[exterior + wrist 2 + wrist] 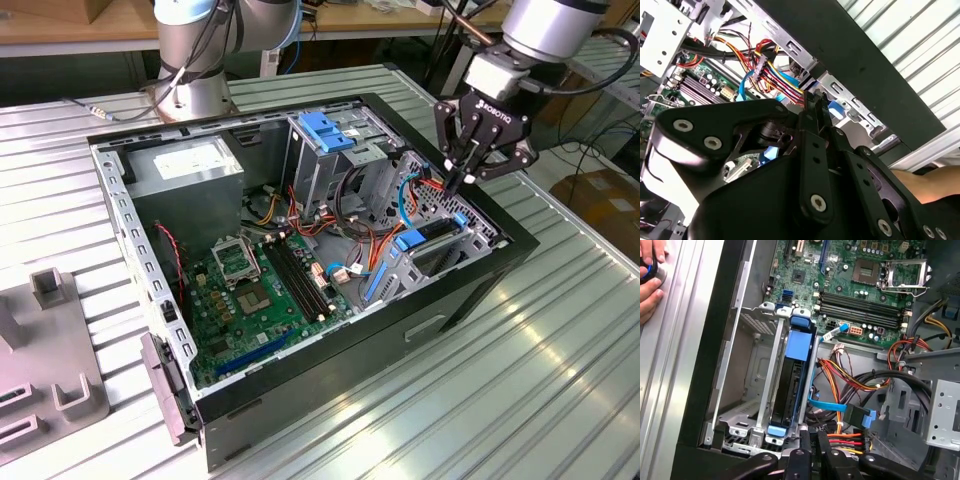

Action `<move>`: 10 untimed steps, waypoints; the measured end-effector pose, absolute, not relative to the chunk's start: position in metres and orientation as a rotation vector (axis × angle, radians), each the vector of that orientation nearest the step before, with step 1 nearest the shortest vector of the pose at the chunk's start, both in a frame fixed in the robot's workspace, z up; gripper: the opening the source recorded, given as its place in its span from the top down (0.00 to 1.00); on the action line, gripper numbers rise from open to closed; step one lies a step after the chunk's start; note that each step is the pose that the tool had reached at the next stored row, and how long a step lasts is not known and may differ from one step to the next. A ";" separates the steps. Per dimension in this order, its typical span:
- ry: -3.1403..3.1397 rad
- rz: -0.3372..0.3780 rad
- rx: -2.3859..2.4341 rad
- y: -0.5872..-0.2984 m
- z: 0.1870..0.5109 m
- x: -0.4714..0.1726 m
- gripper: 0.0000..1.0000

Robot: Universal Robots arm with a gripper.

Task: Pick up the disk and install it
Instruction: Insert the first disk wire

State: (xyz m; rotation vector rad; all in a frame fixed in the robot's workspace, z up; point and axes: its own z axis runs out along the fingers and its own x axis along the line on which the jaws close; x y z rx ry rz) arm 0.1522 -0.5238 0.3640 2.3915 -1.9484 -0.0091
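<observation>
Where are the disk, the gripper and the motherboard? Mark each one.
disk (pixel 799 347): first wrist view, on its blue carrier frame in the bay.
gripper (pixel 462 180): exterior view, between the fingertips.
motherboard (pixel 262 300): exterior view, on the green board's middle.

Arm reached down from above, wrist near vertical, claw (pixel 457 181) pointed downward, fingers drawn together, something thin held

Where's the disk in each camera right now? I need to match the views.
Exterior view: the disk stands on edge in the bay, below the gripper.
First wrist view: the disk is in the bay, inside its blue frame.
Second wrist view: probably the blue patch past the gripper; hard to confirm.
Shared landmark: the green motherboard.
</observation>
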 end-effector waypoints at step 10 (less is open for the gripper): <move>-2.074 -0.014 2.284 -0.524 0.359 0.148 0.83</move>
